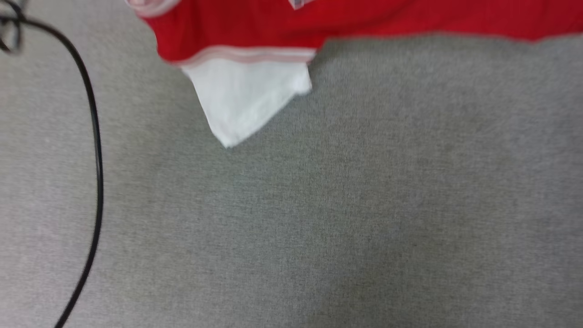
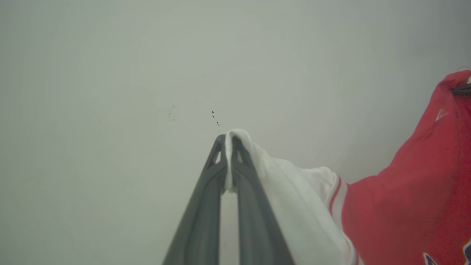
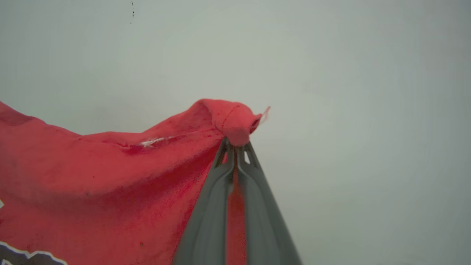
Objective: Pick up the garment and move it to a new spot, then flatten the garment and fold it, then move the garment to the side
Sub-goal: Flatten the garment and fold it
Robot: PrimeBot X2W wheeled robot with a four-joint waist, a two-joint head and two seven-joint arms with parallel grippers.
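- Hanging from both tools, the garment (image 1: 364, 18) crosses the top of the head view as a red band, with a grey woven surface (image 1: 341, 205) spread out below it.
- One white sleeve (image 1: 246, 95) drops from the red body to a point. A band of red-white striped trim (image 1: 246, 53) marks where the sleeve joins the body.
- The head view is blurred, so I cannot tell whether the sleeve tip touches the grey surface or hangs clear of it.
- The left tool (image 2: 228, 137) is clenched on the garment. A fold of white sleeve cloth (image 2: 294, 206) is pinched between its two dark fingers (image 2: 206, 206) and bulges over their tips.
- From that pinch the white cloth runs down to the striped trim (image 2: 336, 198), then into the red body (image 2: 404, 206), which rises to a peak at the right edge of the left wrist view.
- The right tool (image 3: 235, 145) is also clamped on the garment. A bunched knob of red hem (image 3: 235, 121) sits over its fingertips, and a strip of red shows in the narrow slot between the fingers.
- The red cloth (image 3: 92, 176) stretches away leftward in the right wrist view. A piece of dark, white-edged lettering (image 3: 22, 257) is cut off at the lower left corner.
- Both wrist views have a plain pale background behind the cloth.
- A black cable (image 1: 93, 136) curves down the left side of the grey surface, well apart from the garment.
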